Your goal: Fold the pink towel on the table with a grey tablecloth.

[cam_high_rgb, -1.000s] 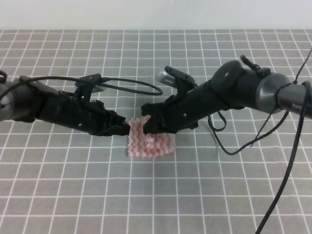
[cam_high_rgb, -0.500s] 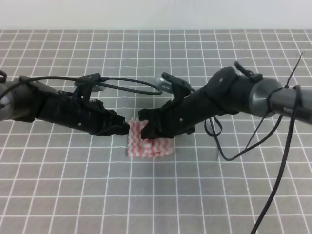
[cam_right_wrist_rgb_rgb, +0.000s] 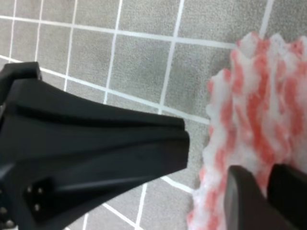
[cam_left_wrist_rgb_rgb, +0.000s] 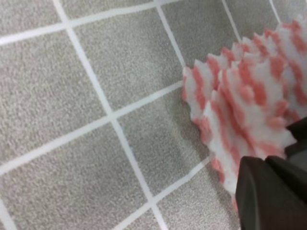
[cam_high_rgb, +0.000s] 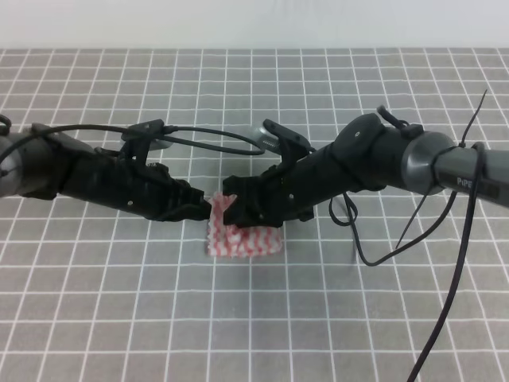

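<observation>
While one towel (cam_high_rgb: 243, 237) lies on the worktop (cam_high_rgb: 334, 318), two hands meet there: left hand (cam_high_rgb: 208, 208) waits closed just beside it and right hand (cam_high_rgb: 227, 208) is at its fabric.

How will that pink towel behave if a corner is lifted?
The pink towel is probably floppy: its thin layers already buckle near the jaws in the left wrist view. It looks light and would likely drape. Its jagged edges may snag slightly on the grey tablecloth.
</observation>
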`<state>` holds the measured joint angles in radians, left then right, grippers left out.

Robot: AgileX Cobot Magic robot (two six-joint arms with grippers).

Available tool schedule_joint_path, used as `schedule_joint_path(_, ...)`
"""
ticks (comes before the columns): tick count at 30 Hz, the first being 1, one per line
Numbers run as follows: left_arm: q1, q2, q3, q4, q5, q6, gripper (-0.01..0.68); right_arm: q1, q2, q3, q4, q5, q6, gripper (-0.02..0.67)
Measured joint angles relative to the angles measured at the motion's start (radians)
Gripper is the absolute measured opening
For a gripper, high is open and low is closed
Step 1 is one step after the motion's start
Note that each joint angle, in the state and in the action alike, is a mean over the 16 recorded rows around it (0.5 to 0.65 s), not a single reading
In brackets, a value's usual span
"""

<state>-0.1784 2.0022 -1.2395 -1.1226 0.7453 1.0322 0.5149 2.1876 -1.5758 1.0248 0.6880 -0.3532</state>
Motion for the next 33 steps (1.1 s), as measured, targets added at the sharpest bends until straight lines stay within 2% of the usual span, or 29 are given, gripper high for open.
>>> schedule_joint_path(8,0.000,-0.009,-0.015,0.002,0.001,-0.001,-0.003,0.000,0.002,0.000,0.067,0.022,-0.026,0.147)
schedule_joint_path(17,0.000,-0.024,-0.045,0.003,0.018,-0.001,-0.003,-0.015,-0.002,0.000,0.116,0.088,-0.055,0.149)
schedule_joint_path(25,-0.017,-0.028,-0.054,-0.002,0.042,-0.001,-0.003,-0.079,-0.026,0.000,0.085,0.173,-0.061,0.097)
schedule_joint_path(33,-0.080,-0.028,-0.054,0.021,0.032,-0.005,-0.003,-0.134,-0.057,0.000,-0.066,0.212,0.004,0.019)
